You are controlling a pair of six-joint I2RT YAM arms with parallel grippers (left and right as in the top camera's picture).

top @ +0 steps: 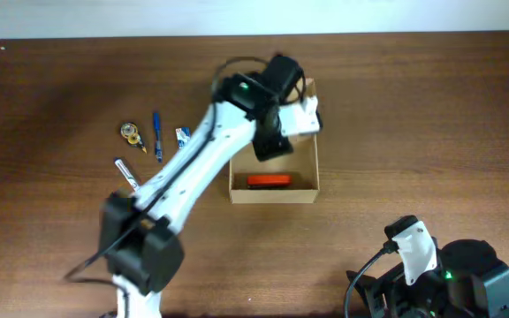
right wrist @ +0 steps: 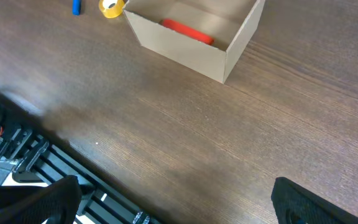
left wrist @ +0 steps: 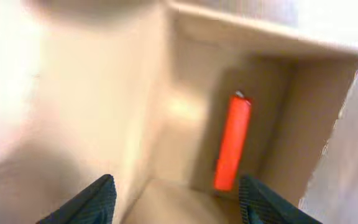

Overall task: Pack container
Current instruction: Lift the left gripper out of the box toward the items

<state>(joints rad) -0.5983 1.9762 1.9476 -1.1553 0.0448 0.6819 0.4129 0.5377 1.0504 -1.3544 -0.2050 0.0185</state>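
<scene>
The container (top: 272, 195) is a tan cardboard box standing open at mid-table, with its flap lid at the far side under my left arm. An orange-red marker (top: 268, 180) lies inside along the near wall. My left gripper (top: 270, 146) hangs over the box's opening. In the left wrist view the left gripper (left wrist: 176, 205) is open and empty, looking down past the container's wall (left wrist: 73, 124) at the marker (left wrist: 232, 149). My right gripper (top: 405, 230) rests near the front right edge. The right gripper (right wrist: 173, 202) is open over bare wood, with the container (right wrist: 179, 53) and marker (right wrist: 186, 30) ahead.
Left of the box lie a yellow tape roll (top: 131, 132), a blue pen (top: 157, 134), a small blue-and-white item (top: 183, 135) and another pen (top: 126, 172). The right wrist view also shows the tape roll (right wrist: 112, 6) and blue pen (right wrist: 76, 6).
</scene>
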